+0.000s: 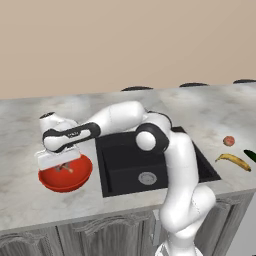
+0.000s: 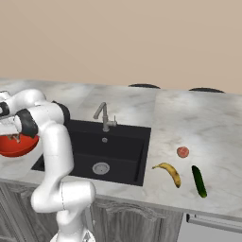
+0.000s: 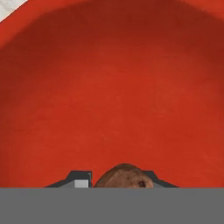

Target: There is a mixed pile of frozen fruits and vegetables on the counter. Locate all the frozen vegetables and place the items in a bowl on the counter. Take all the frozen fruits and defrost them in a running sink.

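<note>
My gripper (image 1: 65, 167) hangs low inside the red bowl (image 1: 54, 184) on the counter (image 1: 30, 125), left of the sink (image 1: 125, 160). It is shut on the small brown-tan mushroom (image 3: 124, 176), which sits between the two dark fingertips (image 3: 78, 180) just above the bowl's red floor (image 3: 113, 87). At the right of the sink lie the yellow banana (image 2: 170, 172), the small red round fruit (image 2: 183, 151) and the dark green cucumber (image 2: 199, 181), apart from one another. The banana (image 1: 234, 161) and the red fruit (image 1: 229, 141) also appear at the right in the left base view.
The grey bent faucet (image 2: 105, 117) stands behind the black basin, whose silver drain (image 2: 100, 168) is bare. My white arm arches over the sink's left part toward the bowl. Grey cabinet doors (image 1: 100, 235) run under the counter's front edge.
</note>
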Tool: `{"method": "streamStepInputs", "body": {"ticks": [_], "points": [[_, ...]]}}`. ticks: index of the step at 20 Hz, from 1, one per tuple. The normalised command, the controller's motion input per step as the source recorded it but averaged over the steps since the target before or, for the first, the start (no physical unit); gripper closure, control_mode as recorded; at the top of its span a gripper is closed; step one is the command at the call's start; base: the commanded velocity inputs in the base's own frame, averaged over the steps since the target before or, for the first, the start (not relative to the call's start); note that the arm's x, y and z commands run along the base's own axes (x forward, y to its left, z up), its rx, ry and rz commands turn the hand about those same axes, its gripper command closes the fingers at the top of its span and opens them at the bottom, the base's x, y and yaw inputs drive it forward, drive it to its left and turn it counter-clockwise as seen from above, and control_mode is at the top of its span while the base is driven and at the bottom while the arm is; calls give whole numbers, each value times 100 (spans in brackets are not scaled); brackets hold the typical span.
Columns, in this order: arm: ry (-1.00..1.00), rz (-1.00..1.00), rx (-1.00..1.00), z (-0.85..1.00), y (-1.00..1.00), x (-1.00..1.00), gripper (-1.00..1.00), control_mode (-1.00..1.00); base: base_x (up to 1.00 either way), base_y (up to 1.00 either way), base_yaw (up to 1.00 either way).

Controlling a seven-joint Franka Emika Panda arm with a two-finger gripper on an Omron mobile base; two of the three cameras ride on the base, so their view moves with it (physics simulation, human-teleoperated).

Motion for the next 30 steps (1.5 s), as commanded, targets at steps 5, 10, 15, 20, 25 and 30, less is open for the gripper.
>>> {"method": "streamStepInputs", "body": {"ticks": [5, 10, 15, 20, 25, 30], "points": [[-7, -4, 1, -37, -6, -12, 100, -100, 0, 0, 0], [-5, 0, 0, -37, -16, -1, 100, -100, 0, 0, 0], [-1, -1, 0, -9, 1, 0, -100, -100, 0, 0, 0], [0, 0, 0, 0, 0, 0, -100, -100, 0, 0, 0], [-1, -6, -2, 27, 0, -5, -100, -100, 0, 0, 0], [-6, -5, 1, 59, -8, -30, -100, -100, 0, 0, 0]]}}
